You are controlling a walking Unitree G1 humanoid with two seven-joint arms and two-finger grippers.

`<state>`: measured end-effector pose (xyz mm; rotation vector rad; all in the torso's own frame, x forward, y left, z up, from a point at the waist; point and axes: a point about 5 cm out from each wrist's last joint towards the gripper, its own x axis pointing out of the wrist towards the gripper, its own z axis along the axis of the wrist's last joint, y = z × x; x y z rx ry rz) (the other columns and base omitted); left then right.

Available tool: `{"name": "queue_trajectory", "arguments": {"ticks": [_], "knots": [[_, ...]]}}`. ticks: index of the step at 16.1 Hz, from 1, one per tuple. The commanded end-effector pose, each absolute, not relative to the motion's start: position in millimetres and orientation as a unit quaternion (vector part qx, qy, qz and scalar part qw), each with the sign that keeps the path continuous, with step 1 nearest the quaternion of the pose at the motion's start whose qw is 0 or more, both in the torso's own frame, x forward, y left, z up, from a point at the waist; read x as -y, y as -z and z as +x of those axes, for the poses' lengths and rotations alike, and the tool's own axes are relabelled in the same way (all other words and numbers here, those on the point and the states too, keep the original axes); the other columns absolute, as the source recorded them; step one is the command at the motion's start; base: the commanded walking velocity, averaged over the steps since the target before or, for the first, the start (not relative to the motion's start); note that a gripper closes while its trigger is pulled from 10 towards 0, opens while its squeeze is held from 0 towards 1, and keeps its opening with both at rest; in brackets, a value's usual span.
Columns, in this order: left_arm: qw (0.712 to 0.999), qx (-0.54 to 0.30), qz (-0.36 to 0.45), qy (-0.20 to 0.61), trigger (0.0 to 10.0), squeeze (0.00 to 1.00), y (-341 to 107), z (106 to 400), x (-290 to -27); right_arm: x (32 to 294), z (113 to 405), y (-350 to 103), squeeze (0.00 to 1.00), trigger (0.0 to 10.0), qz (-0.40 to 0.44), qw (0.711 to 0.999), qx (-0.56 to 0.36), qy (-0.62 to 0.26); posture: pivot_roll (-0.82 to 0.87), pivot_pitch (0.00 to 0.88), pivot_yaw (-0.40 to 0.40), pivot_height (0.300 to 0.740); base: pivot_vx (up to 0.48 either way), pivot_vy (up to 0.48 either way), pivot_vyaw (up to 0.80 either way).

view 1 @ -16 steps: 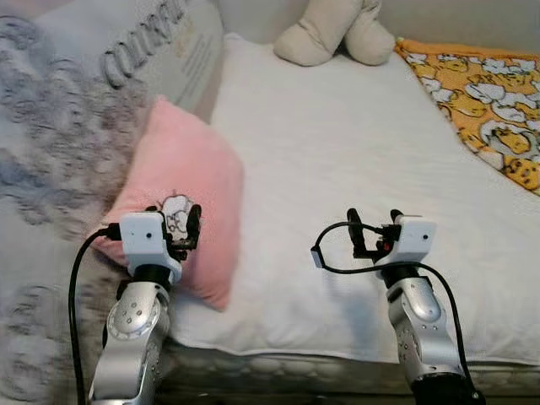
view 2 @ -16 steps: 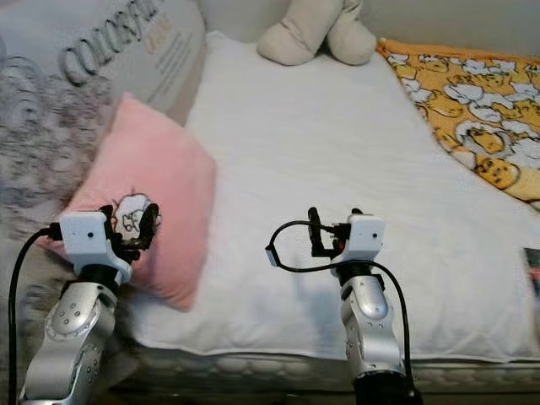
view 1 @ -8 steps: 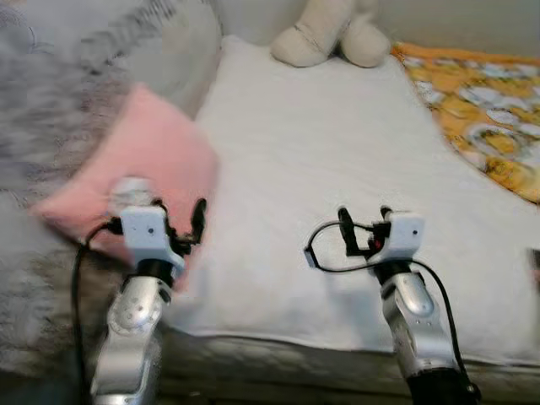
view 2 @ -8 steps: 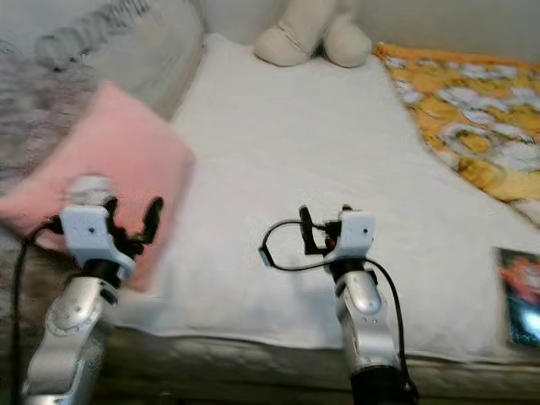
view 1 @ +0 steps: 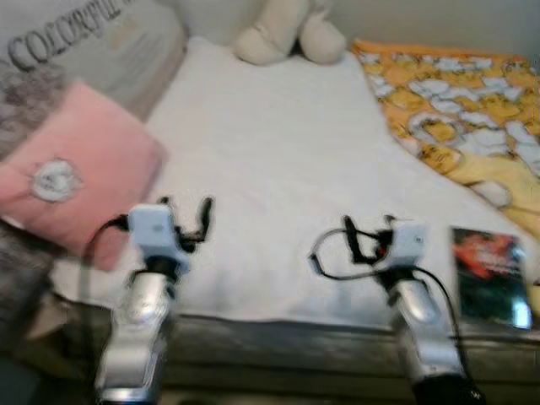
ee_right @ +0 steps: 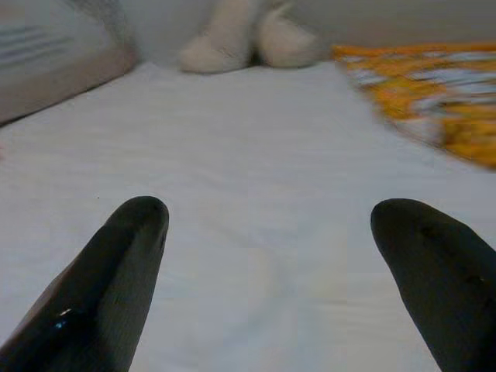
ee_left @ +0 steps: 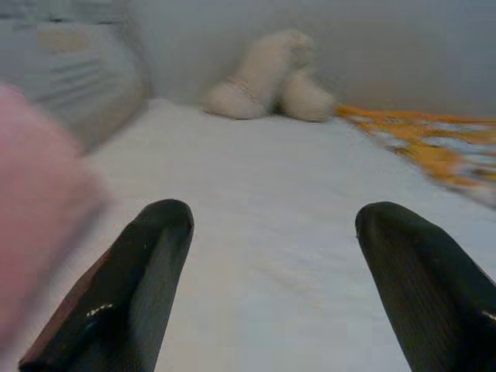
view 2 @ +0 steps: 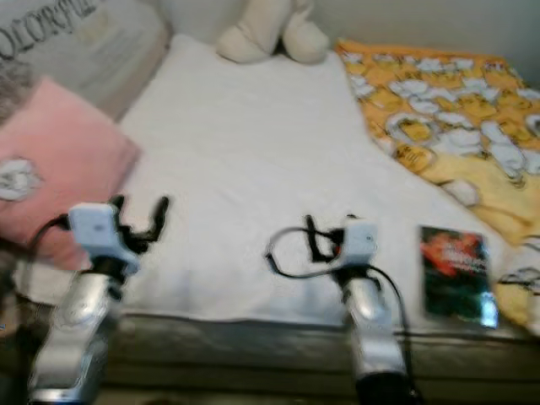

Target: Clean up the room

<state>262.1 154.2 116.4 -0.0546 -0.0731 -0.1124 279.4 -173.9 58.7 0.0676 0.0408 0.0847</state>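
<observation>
The flat, dark rectangular book with a red cover picture (view 1: 490, 276) lies at the near edge of the white bed sheet (view 1: 278, 160), just outside the right gripper (view 1: 369, 242) and level with its spread, empty fingers, long axis running away from the robot. The left gripper (view 1: 184, 219), likewise spread and empty, is well apart from it, nearer the pink square cushion (view 1: 67, 173). The wrist views look past the fingertips (ee_right: 116, 271) toward the cream plush toy (ee_left: 267, 77).

The grey cushion (view 1: 93, 42) at the bed's left bears the printed word "COLORFUL"; nothing else is legible.
</observation>
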Motion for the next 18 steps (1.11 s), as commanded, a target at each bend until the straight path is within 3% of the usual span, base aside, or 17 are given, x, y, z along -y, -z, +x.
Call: {"name": "queue_trajectory", "arguments": {"ticks": [1,11,14,18], "knots": [[0.997,0.052,-0.016,0.059,10.0,0.0,-124,265,-157,172,282,-64,0.0,10.0,0.035,0.999,-0.006,-0.041,-0.01,0.0,0.006,0.727,0.0,-0.48,0.0],[0.996,0.061,-0.011,0.061,10.0,0.0,-131,275,-160,169,277,-62,0.0,10.0,0.025,0.998,-0.005,-0.059,-0.02,0.0,0.019,0.727,0.032,-0.454,0.0],[0.996,0.06,-0.015,0.058,10.0,0.0,-130,275,-161,157,267,-54,0.0,10.0,0.028,0.99,-0.029,-0.134,-0.02,0.0,0.019,0.727,0.106,0.0,0.0],[0.996,0.059,-0.005,0.06,10.0,0.0,-130,279,-161,174,250,-23,0.0,10.0,-0.011,0.986,-0.098,-0.137,-0.03,0.0,0.016,0.727,0.0,0.0,0.0]]}}
